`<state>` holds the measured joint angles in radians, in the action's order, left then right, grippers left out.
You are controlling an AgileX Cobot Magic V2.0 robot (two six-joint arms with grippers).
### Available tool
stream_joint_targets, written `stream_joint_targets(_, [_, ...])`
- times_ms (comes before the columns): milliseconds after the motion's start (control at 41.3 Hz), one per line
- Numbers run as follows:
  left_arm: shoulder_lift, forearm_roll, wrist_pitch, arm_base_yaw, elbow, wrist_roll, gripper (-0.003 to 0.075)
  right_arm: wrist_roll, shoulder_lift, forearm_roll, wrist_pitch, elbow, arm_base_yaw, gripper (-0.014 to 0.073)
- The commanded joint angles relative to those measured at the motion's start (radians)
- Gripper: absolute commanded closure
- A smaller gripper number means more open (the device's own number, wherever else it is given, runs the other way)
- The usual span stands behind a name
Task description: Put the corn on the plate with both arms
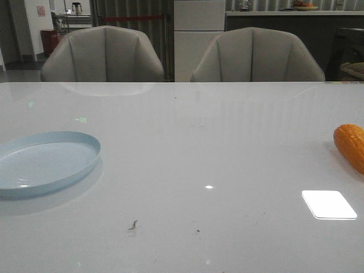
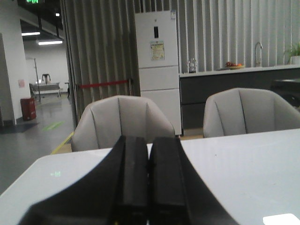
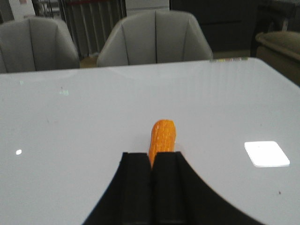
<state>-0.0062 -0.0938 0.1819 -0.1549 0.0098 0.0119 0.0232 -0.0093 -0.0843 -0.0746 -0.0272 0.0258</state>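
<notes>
From the front, the plate [image 1: 45,161] sits empty at the table's [image 1: 187,136] left edge. The corn [image 1: 351,145] lies at the right edge, well apart. In the left wrist view, the left gripper [image 2: 148,187] is pinched closed, holding nothing. In the right wrist view, the right gripper [image 3: 151,192] is closed too, above the table in front of the corn [image 3: 162,138]. Nothing is picked up yet.

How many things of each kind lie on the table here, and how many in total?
Plate: 1
Corn: 1
Total: 2
</notes>
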Motion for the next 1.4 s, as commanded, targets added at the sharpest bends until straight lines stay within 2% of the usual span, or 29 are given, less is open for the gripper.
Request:
stream_joint_targets(0, [-0.02, 0.009, 0.125, -0.003, -0.001, -0.012, 0.0627, -0.002, -0.024, -0.023, 0.135, 0.052, 0.005, 0.0536])
stream_joint_targets(218, [-0.011, 0.0, 0.127, -0.003, -0.155, -0.012, 0.0627, -0.003, -0.01, -0.028, 0.121, 0.31, 0.005, 0.0536])
stream_joint_targets(363, [0.053, -0.049, 0.112, -0.003, -0.291, -0.012, 0.0627, -0.003, 0.083, -0.028, 0.075, 0.505, 0.005, 0.0536])
stream_joint_targets(557, [0.255, -0.109, -0.058, -0.003, -0.538, -0.012, 0.0627, -0.004, 0.297, -0.023, 0.057, 0.728, 0.005, 0.0536])
stream_joint_targets(654, [0.374, -0.109, -0.092, -0.003, -0.636, -0.012, 0.0627, -0.004, 0.408, -0.022, 0.008, 0.796, 0.005, 0.0536])
stream_joint_targets(848, [0.57, -0.109, -0.099, -0.003, -0.681, -0.012, 0.0627, -0.004, 0.581, -0.022, -0.069, 0.816, 0.005, 0.0536])
stream_joint_targets(1090, [0.75, -0.103, -0.224, -0.003, -0.681, -0.012, 0.0627, -0.004, 0.728, -0.033, -0.223, 0.816, 0.005, 0.0536])
stream_joint_targets(1308, [0.864, 0.003, -0.244, -0.003, -0.681, -0.012, 0.0627, -0.004, 0.806, -0.263, -0.309, 0.816, 0.004, 0.0536])
stream_joint_targets(1381, [0.883, 0.048, -0.244, -0.003, -0.681, -0.012, 0.0627, -0.023, 0.83, -0.278, -0.316, 0.816, 0.004, 0.0536])
